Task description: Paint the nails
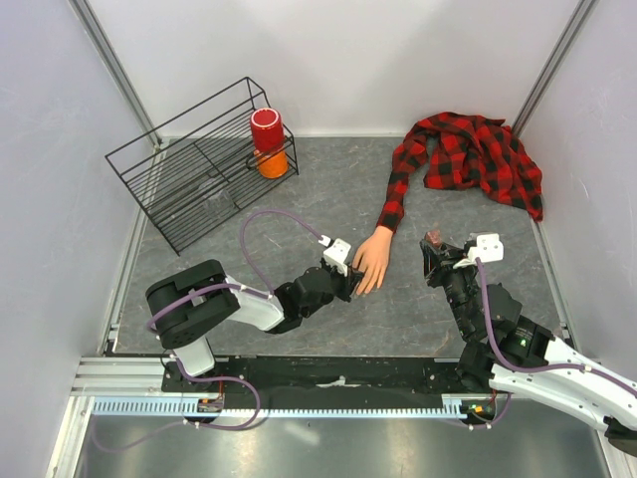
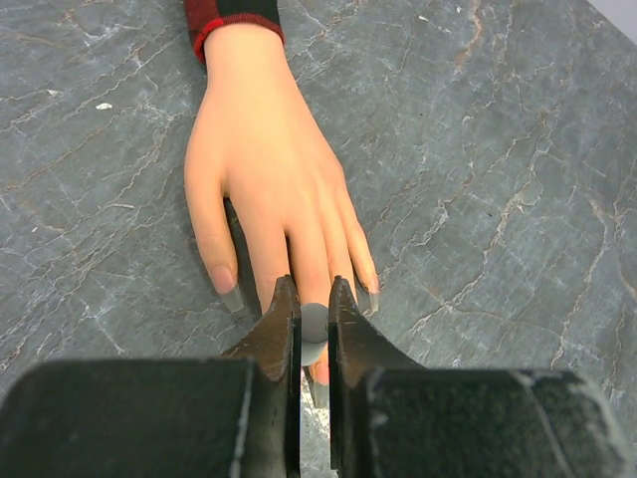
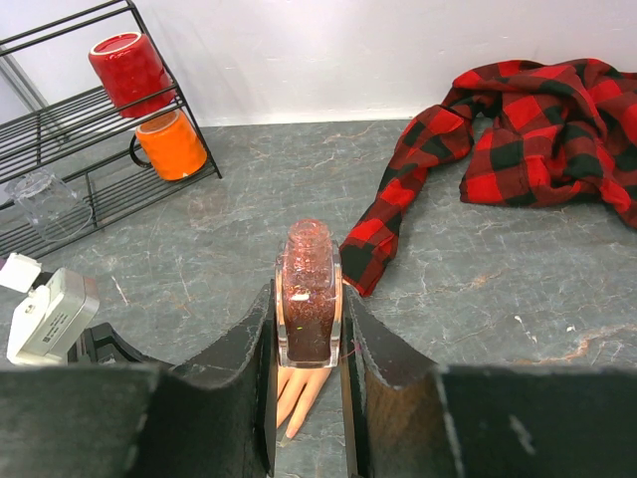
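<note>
The pale peach mannequin hand [image 2: 269, 169] lies palm-down, its nails [image 2: 231, 299] pointing toward 7 o'clock from above and looking greyish, uncoloured. The left pincer [image 2: 315, 294] is clamped on a pale round cap [image 2: 315, 324] over the middle fingertips. The right pincer [image 3: 309, 291], at the hand's 3 o'clock, grips a clear bottle of red glitter polish [image 3: 309, 329]; painting seems barely begun.

The shirt [image 1: 478, 149] is red-and-black plaid, the mannequin hand [image 1: 373, 261] peach, the table [image 1: 328, 199] grey.
</note>
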`<action>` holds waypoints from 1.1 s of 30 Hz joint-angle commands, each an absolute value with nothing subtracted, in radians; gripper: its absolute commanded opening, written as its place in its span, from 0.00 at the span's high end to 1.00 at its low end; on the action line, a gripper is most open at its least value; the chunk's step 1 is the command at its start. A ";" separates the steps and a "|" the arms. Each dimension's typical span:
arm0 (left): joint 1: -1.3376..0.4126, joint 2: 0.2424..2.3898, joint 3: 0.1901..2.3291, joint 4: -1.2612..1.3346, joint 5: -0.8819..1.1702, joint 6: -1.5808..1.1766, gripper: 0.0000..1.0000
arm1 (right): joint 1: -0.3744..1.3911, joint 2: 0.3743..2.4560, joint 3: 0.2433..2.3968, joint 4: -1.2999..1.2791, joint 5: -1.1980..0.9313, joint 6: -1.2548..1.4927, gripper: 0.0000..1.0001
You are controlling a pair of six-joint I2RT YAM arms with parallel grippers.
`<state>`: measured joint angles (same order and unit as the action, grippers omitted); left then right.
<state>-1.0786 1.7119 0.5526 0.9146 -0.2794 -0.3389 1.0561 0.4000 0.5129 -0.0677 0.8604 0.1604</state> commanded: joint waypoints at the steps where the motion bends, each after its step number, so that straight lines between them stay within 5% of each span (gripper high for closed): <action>1: -1.071 1.715 0.577 0.942 -0.293 -0.301 0.98 | 1.052 0.399 0.517 -0.031 0.845 0.155 1.00; 33: -1.085 1.684 0.520 0.942 -0.299 -0.362 0.98 | 1.054 0.382 0.508 -0.035 0.842 0.160 1.00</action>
<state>-1.0798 1.7119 0.5163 0.9138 -0.2794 -0.3550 1.0561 0.3908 0.5129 -0.0681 0.8520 0.1604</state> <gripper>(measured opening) 0.089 0.306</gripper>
